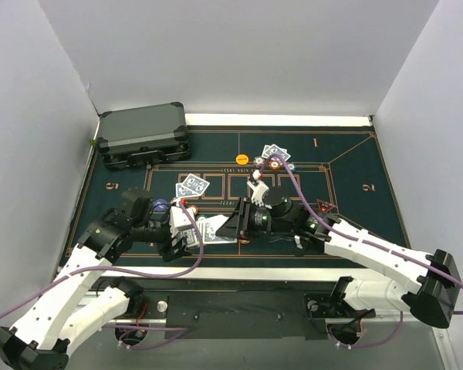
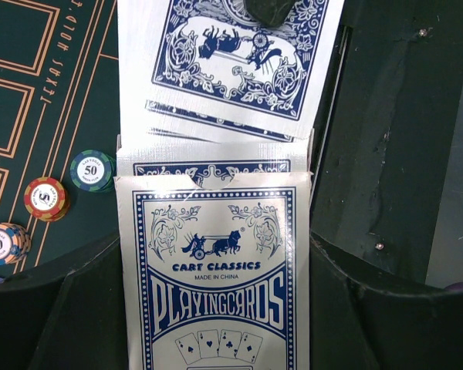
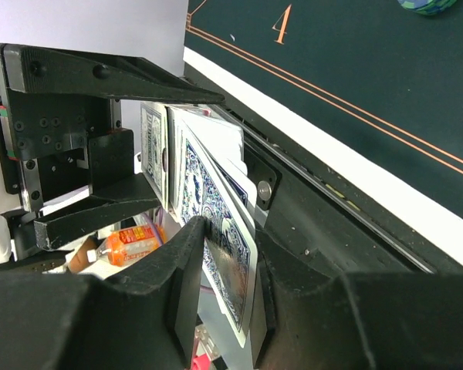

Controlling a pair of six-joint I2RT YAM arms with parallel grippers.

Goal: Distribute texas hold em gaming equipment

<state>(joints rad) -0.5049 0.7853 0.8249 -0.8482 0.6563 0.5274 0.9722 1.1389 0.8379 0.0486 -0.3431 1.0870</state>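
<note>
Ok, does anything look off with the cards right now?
Yes: several cards stick out of the box at once, splayed and skewed rather than one clean card. The right gripper pinches the whole fan, and its edges are uneven.

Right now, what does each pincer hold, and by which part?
The left pincer clamps the card box across its long sides. The right pincer pinches blue-backed cards sticking out of it, near their outer end.

A green poker mat (image 1: 347,162) carries a grey case (image 1: 144,135), face-down cards (image 1: 193,185) and chips (image 1: 242,159).
</note>
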